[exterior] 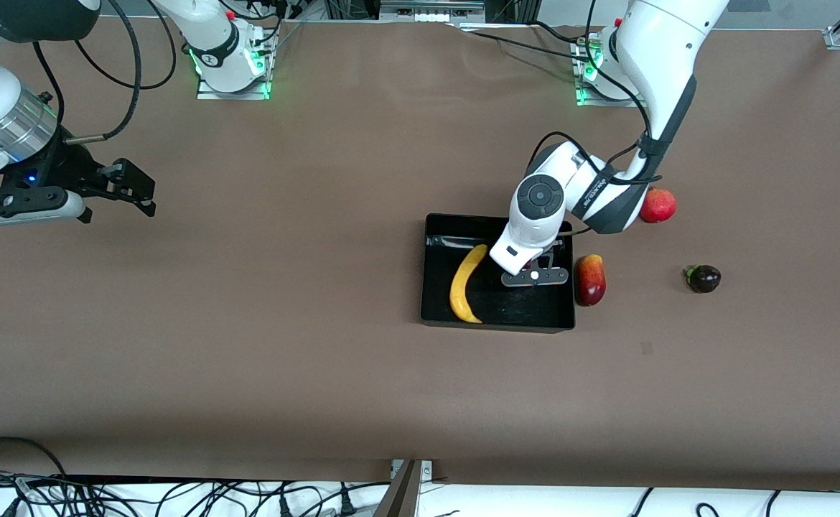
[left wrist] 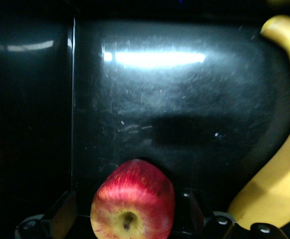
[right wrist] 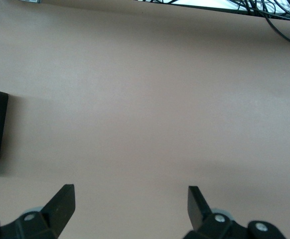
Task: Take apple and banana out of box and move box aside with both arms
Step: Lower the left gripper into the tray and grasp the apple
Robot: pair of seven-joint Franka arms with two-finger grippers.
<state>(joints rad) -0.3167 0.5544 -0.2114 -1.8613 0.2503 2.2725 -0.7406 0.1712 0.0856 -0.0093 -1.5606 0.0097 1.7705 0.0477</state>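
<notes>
Left gripper [exterior: 535, 276] hung open inside the box [exterior: 434, 316], fingers straddling the apple [left wrist: 133, 205], banana [exterior: 464, 283] just beside.

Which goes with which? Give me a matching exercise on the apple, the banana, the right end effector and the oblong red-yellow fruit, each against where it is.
Things:
1. apple
2. banana
3. right end effector
4. oblong red-yellow fruit

Places:
A. on the table, beside the outer wall of the box
B. open, over bare table
C. in the box, between the open fingers of the left end effector
D. in the box, along its wall toward the right arm's end

Pairs: 1-C, 2-D, 3-B, 4-A
</notes>
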